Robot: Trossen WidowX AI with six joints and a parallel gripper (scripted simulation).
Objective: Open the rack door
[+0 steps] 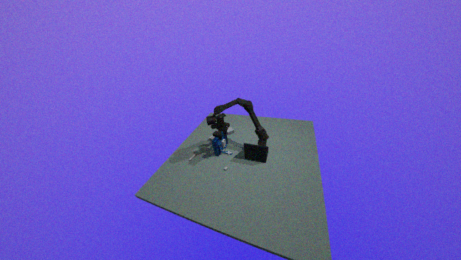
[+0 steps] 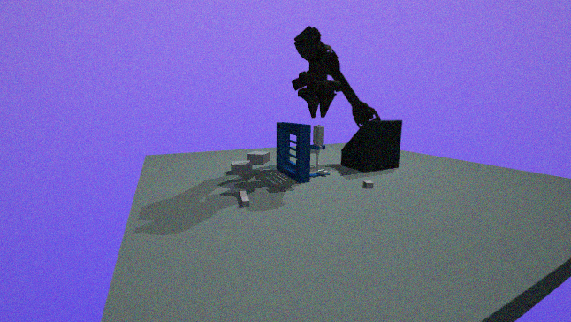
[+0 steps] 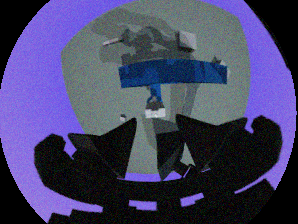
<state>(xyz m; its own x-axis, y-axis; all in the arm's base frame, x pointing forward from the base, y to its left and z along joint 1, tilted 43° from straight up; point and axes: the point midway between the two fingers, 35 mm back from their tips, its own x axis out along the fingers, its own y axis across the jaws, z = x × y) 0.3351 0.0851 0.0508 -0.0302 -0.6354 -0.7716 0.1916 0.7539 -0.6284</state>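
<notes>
Poised over the handle, squeeze to come

Here I am above the blue rack frame point(image 1: 217, 147) point(image 2: 303, 155) point(image 3: 175, 73), my gripper point(image 1: 220, 134) point(image 2: 318, 117) point(image 3: 156, 119) part open, well short of its full spread, nothing between the fingers. The pale upright handle point(image 1: 224, 143) point(image 2: 318, 135) point(image 3: 155, 112) stands beside the frame, on the side facing my base, just below my fingertips and apart from them. So this is the approach, I judge: next I come straight down, one finger to each side, then squeeze before trying the quarter turn. Drop off-centre and I could knock the handle's top. The swing comes after that; how far the door stands open I can't tell

And the materials: the frame is deep blue, square-edged and slotted, plastic by the look of it; the handle is a smooth, pale, blocky grip. Beyond the frame lies a pinkish-grey bar point(image 1: 193, 156) point(image 2: 244, 199) point(image 3: 112, 41); on the frame's handle side, off from it, sits a small pale cube point(image 1: 225, 168) point(image 2: 368, 184). Under it all, a matt grey-green table point(image 1: 271, 193) point(image 2: 354, 243), finely speckled
</notes>
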